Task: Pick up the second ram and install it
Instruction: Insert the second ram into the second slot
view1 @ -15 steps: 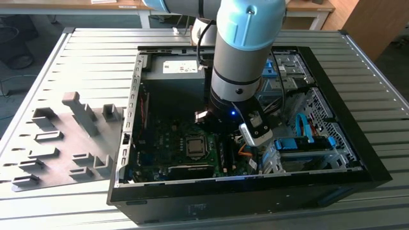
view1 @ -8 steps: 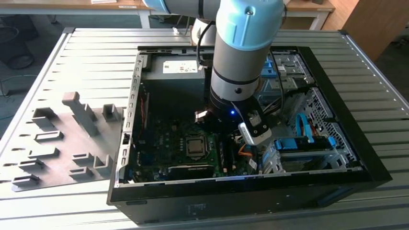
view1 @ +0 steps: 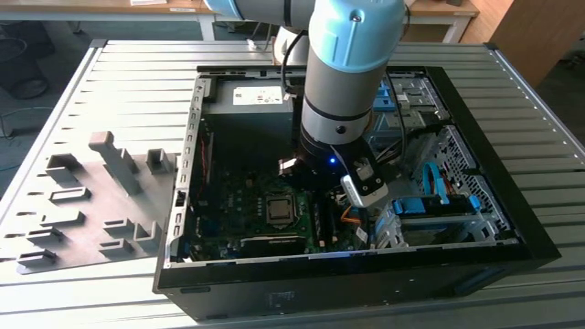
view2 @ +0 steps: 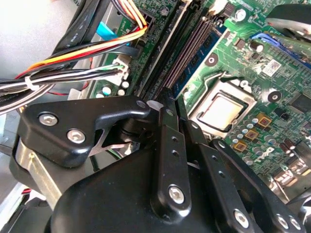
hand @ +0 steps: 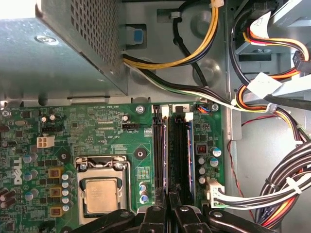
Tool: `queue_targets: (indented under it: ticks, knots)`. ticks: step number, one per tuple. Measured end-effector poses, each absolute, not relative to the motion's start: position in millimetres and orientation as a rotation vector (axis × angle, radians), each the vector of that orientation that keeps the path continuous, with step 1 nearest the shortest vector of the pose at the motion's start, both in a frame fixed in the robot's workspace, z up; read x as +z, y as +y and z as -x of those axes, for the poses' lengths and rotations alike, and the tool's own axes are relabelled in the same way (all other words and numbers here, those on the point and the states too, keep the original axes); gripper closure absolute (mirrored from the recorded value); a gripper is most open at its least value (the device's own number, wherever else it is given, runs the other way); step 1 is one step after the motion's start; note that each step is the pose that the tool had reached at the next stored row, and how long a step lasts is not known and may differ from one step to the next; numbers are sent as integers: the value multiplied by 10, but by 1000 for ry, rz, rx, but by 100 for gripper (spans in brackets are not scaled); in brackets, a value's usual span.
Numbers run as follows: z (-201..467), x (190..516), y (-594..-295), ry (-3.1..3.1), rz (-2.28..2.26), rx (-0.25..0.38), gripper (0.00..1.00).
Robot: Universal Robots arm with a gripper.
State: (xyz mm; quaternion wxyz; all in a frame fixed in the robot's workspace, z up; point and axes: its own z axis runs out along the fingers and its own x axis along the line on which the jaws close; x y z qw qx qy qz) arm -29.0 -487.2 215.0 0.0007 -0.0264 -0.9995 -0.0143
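1. Surface and room. In the exterior view the work surface is a slatted grey metal table (view1: 109, 75). An open computer case (view1: 494, 226) lies on its side on the table. A grey holder plate (view1: 82, 205) with upright blocks sits on the exterior view's left of the case. Wooden desks (view1: 119, 8) and a dark floor lie behind the table.

2. Arm. The arm (view1: 347, 82) reaches straight down into the case, over the motherboard (hand: 97, 126), next to the CPU (hand: 99, 194).

3. Task item. In the first wrist view I see the second ram (hand: 165, 150) as a thin strip standing on edge in the slot rail nearer the CPU. Its long axis follows the rail, from the gripper (hand: 167, 216) toward the perforated metal box (hand: 73, 48). A second, blue-edged stick (hand: 190, 145) stands parallel in the next rail.

4. Gripper. It sits in line with that rail's near end. The pincer is shut, but I cannot tell whether it is touching the ram.
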Motion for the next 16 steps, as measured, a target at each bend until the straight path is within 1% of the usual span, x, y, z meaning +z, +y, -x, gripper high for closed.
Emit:
queue_targets:
  ticks: [16]
  knots:
    - [268,2178,-4872,-3138,58,-42,86]
